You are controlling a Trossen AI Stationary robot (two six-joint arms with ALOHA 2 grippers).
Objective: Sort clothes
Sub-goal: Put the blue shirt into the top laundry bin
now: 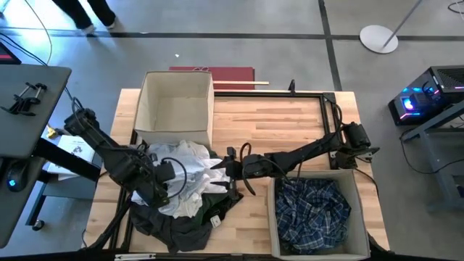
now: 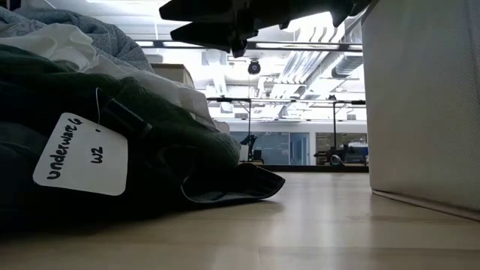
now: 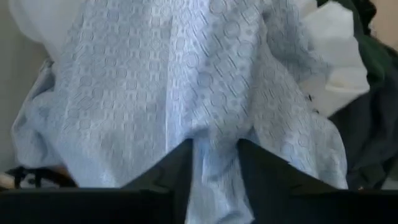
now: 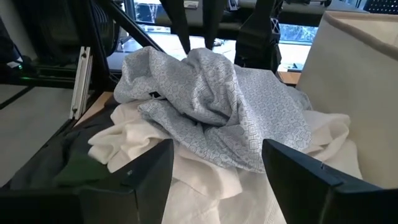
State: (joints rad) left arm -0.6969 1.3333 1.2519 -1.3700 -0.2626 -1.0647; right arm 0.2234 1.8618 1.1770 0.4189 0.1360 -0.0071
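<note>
Left gripper [image 3: 214, 163] opens over pale patterned cotton garment [image 4: 211, 102] to lift it off the pile.
Right gripper [image 4: 214, 171], spread and empty, faces the heap, ready to assist; plaid shirt [image 1: 313, 206] already lies binned.

Plaid shirt [image 1: 313, 209] fills one bin [image 1: 360, 210] (other bin [image 1: 176, 105] empty).

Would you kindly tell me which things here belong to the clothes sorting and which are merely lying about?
Job:
- pale patterned garment
- white garments
- dark garments
- plaid shirt in the right bin
- empty bin

Lying about:
- red board
- round stand base
- clamp
</note>
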